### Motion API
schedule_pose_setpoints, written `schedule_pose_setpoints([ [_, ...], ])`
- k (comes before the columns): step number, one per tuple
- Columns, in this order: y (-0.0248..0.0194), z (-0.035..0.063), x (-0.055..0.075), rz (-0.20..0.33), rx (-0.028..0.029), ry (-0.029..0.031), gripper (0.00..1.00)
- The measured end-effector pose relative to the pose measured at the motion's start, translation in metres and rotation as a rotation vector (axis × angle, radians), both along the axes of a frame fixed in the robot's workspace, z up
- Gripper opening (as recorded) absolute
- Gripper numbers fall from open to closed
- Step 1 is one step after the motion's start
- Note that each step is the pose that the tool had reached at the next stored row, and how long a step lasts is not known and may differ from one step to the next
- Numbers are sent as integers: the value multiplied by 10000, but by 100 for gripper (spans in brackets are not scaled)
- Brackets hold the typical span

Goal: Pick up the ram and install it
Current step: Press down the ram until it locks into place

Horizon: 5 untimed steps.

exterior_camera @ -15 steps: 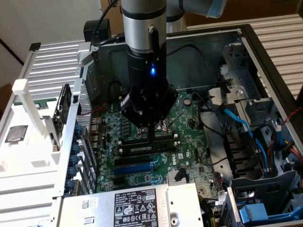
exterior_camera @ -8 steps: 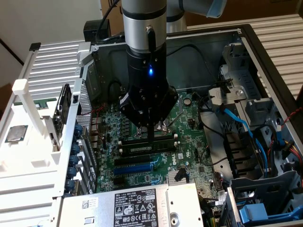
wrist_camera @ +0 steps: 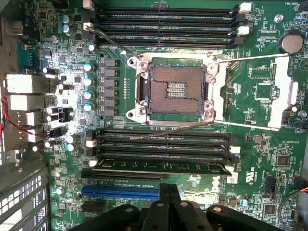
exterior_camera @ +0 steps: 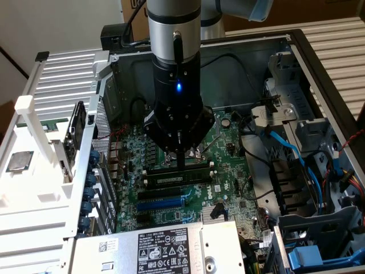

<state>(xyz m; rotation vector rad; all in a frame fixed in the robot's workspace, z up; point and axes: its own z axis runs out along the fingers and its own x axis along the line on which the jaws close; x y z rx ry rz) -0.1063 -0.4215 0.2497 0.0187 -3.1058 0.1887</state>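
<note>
The ram (exterior_camera: 177,178) is a long dark-green stick with a pale label strip. It stands on edge in a black memory slot on the motherboard (exterior_camera: 228,188), just below the CPU socket (wrist_camera: 175,89). In the wrist view the ram (wrist_camera: 159,166) sits in the outermost slot of that bank, beside empty slots (wrist_camera: 159,139). My gripper (exterior_camera: 180,164) points straight down over the middle of the ram, its fingers shut together with nothing between them. The fingertips are at the ram's top edge; I cannot tell whether they touch it. The gripper (wrist_camera: 168,192) also shows in the wrist view.
A blue expansion slot (exterior_camera: 162,202) lies just on the near side of the ram. The power supply (exterior_camera: 165,248) sits at the near edge and the drive cage with blue cables (exterior_camera: 319,142) at the exterior view's right. The case wall and rear ports (exterior_camera: 94,171) bound the left.
</note>
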Motion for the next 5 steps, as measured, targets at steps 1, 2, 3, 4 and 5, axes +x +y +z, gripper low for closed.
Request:
schedule_pose_setpoints([
  [1,0,0,0,0,0,1,10],
  [2,0,0,0,-1,0,1,10],
  [3,0,0,0,-1,0,0,10],
  [4,0,0,0,-1,-1,1,10],
  [5,0,0,0,-1,0,1,10],
])
